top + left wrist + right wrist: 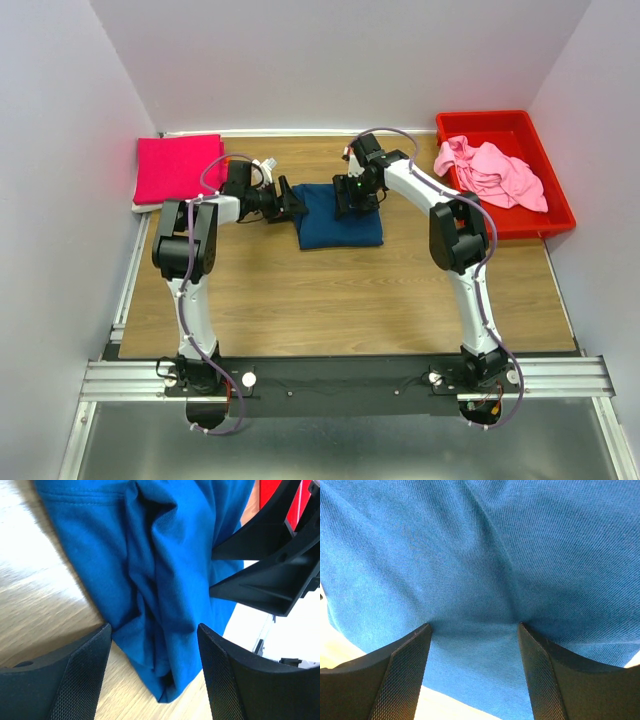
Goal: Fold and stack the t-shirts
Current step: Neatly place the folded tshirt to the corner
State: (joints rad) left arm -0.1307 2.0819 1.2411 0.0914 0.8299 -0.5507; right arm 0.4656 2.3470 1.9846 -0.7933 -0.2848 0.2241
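Top external view shows the navy t-shirt point(340, 215) folded small at mid-table, between my left gripper point(292, 200) and right gripper point(352, 198). Both have the fingers spread apart, cloth between them, nothing gripped. I judge the fold is finished. Next I must close both and carry it onto the magenta t-shirt point(175, 168).

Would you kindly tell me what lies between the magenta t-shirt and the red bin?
In the top view, the navy t-shirt lies there, with the left claw at its left edge and the right claw on it.
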